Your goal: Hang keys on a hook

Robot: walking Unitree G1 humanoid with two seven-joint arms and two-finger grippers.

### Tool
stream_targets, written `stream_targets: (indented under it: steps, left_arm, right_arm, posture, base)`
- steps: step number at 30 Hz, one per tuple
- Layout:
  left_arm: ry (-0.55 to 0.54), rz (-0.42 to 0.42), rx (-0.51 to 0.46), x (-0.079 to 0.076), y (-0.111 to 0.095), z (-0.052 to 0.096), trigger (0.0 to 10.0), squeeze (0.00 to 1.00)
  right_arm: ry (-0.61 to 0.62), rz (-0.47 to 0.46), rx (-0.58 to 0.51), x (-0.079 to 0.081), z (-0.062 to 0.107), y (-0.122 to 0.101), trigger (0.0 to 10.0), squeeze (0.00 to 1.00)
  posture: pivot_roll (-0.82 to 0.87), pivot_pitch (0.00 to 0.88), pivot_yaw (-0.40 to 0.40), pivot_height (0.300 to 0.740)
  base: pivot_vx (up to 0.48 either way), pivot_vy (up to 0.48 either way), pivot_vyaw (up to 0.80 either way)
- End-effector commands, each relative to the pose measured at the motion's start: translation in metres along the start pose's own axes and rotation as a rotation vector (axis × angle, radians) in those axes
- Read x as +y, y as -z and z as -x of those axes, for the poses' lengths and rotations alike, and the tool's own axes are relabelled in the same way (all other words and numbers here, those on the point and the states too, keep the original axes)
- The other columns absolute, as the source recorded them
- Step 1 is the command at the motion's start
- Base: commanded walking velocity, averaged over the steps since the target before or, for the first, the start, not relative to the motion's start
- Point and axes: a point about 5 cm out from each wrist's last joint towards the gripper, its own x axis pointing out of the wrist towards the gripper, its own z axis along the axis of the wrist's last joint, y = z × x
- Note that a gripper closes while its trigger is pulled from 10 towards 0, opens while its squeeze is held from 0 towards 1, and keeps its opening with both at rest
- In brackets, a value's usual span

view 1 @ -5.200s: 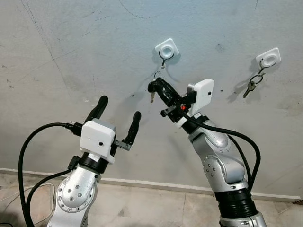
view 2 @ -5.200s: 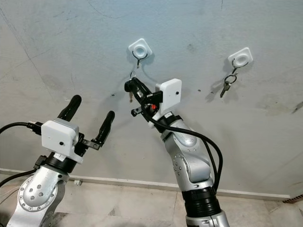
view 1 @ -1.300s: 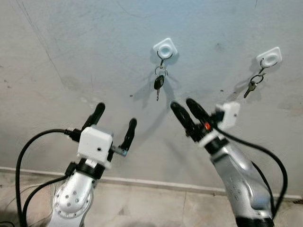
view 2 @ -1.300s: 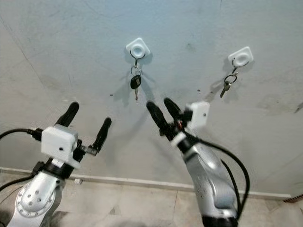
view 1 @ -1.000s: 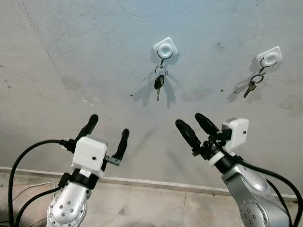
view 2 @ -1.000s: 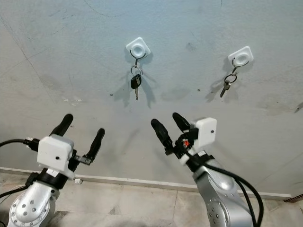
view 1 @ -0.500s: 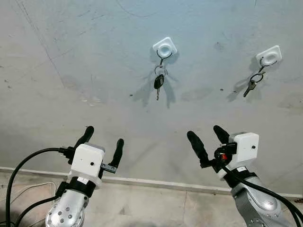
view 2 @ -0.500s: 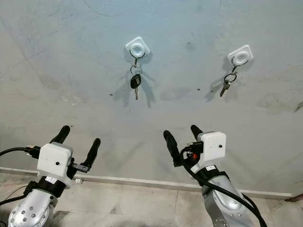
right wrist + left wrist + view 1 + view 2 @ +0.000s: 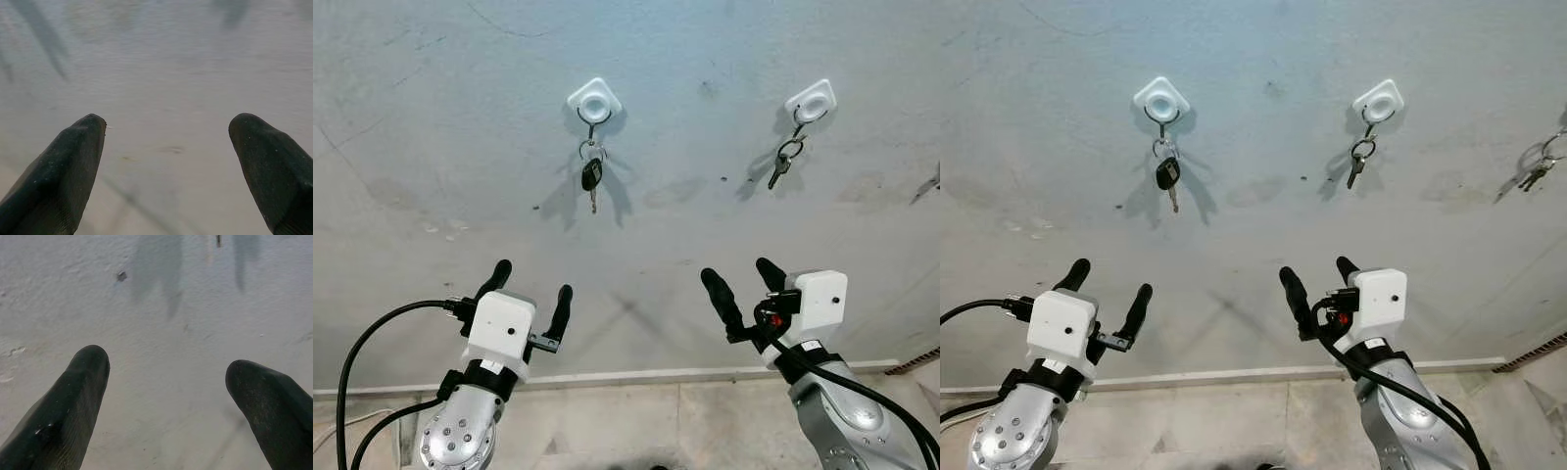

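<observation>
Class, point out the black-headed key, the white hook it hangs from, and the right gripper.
black-headed key (image 9: 592, 176), left eye view, on its black head.
white hook (image 9: 594, 100), left eye view, on its white base plate.
right gripper (image 9: 742, 279), left eye view, midway between its fingertips.

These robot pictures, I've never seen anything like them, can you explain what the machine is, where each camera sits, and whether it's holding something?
It is a humanoid robot facing a grey wall. Two pictures come from cameras in its head, looking forward. The other two come from cameras on its wrists, looking along each gripper's two black fingers. The left gripper and the right gripper are both open, holding nothing, raised below the hooks. On the wall, a black-headed key bunch hangs on a white hook. Another key set hangs on a second hook, and a third bunch hangs farther right.
</observation>
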Motion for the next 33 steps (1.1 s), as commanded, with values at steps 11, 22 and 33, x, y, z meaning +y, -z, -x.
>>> stream_targets:
  steps: [11,22,33]
  left_arm:
    - [-0.013,-0.008,0.035,0.0007,0.005,0.0007,10.0,0.0]
    - [-0.017,-0.011,0.032,0.0025,0.0042,-0.0021,10.0,0.0]
    - [-0.018,-0.016,0.028,0.003,0.0044,-0.0042,10.0,0.0]
  right_arm:
    - [-0.025,-0.018,0.0,0.0055,-0.0029,0.0017,10.0,0.0]
    - [-0.014,-0.023,-0.003,0.0054,-0.0049,0.0027,10.0,0.0]
    - [-0.006,-0.025,-0.017,0.0047,-0.0068,0.0009,10.0,0.0]
  posture:
    - [0.1,0.13,0.012,0.74]
    - [0.1,0.126,0.019,0.74]
    - [0.1,0.124,0.016,0.74]
  base:
    - [-0.167,0.0,0.0]
    - [-0.296,0.0,0.0]
    - [-0.284,0.0,0.0]
